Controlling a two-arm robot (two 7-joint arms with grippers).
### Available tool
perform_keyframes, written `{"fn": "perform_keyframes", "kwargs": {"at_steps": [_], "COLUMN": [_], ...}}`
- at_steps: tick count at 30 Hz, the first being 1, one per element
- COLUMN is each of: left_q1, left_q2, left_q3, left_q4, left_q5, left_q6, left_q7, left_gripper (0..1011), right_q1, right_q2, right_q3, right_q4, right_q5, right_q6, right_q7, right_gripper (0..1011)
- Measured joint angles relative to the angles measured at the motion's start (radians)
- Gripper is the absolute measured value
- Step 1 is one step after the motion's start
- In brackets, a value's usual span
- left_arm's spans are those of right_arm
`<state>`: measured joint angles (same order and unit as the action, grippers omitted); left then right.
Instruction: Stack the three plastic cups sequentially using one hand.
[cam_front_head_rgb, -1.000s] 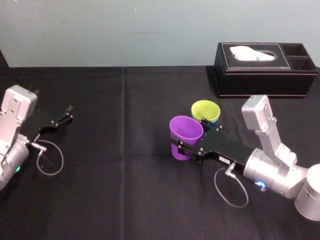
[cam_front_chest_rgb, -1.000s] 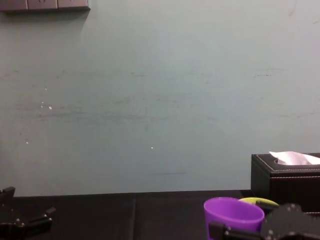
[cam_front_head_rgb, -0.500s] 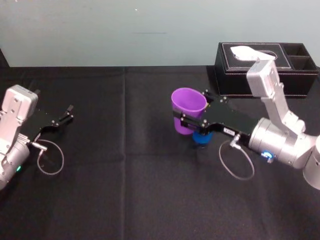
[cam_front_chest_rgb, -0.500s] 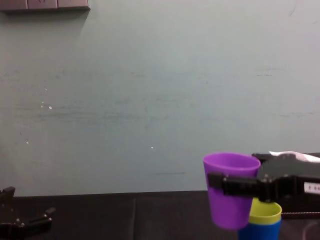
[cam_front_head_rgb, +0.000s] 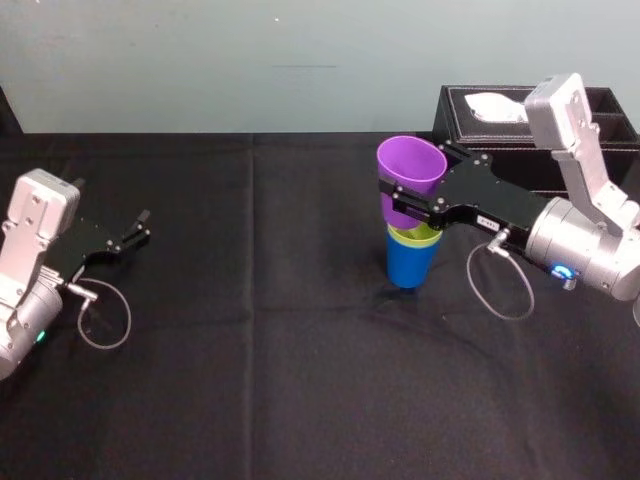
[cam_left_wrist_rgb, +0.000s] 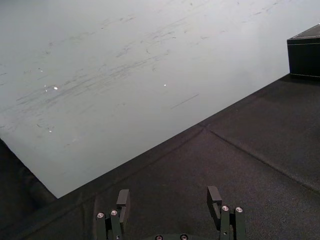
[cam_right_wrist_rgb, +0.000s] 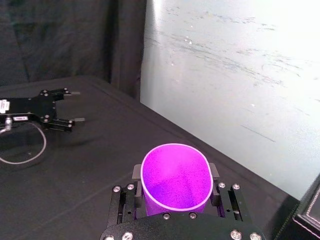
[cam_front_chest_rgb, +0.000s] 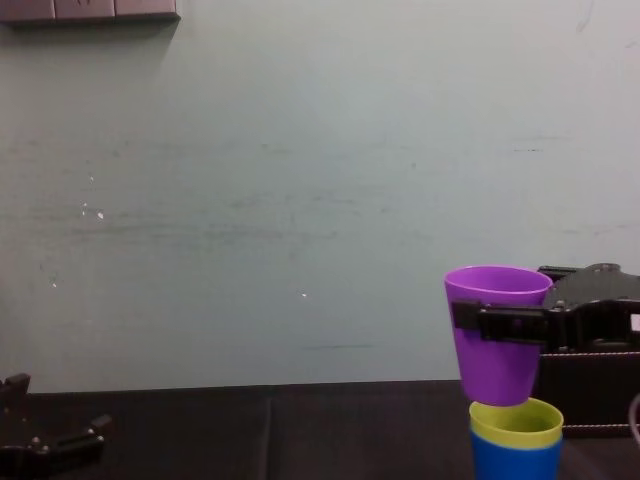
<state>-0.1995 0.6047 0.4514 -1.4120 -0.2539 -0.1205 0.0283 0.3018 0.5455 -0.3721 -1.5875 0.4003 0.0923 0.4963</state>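
Purple cup (cam_front_head_rgb: 408, 180) hangs in the right gripper (cam_front_head_rgb: 405, 200) directly above a stack of 2, its open mouth facing up. The jaws are clamped on the cup's wall from both sides, just below the rim, as the right wrist view shows with the purple cup (cam_right_wrist_rgb: 175, 177) filling the gap in the right gripper (cam_right_wrist_rgb: 175, 174). In the chest view the base of the purple cup (cam_front_chest_rgb: 495, 335) sits level with the rim of the yellow-green cup (cam_front_chest_rgb: 515, 422); whether the 2 touch cannot be told. The yellow-green cup (cam_front_head_rgb: 420, 235) is nested inside the blue cup (cam_front_head_rgb: 408, 262), which stands upright on the black tablecloth (cam_front_head_rgb: 300, 350), right of the table's centre. Only the lime rim shows above the blue cup (cam_front_chest_rgb: 515, 462). Just behind the stack, at the far right edge of the table, stands a black tissue box (cam_front_head_rgb: 455, 120). The left gripper (cam_front_head_rgb: 138, 228) is parked low at the table's left side, well apart from the cups, jaws apart and holding nothing, as the left wrist view of that left gripper (cam_left_wrist_rgb: 170, 197) confirms.
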Motion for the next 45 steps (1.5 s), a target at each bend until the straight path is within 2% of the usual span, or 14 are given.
{"fn": "perform_keyframes", "kwargs": {"at_steps": [25,45], "left_q1": [0.000,0.000], "left_q2": [0.000,0.000], "left_q3": [0.000,0.000], "left_q4": [0.000,0.000], "left_q5": [0.000,0.000], "left_q6": [0.000,0.000], "left_q7": [0.000,0.000], "left_gripper": [1012,1011], "right_q1": [0.015,0.004], "right_q2": [-0.005,-0.023], "right_q3": [0.000,-0.006], "right_q4": [0.078,0.133], "right_q5": [0.002,-0.007], "right_q6": [-0.020,-0.064], "right_q7": [0.005,0.018], "right_gripper": [728,726]}}
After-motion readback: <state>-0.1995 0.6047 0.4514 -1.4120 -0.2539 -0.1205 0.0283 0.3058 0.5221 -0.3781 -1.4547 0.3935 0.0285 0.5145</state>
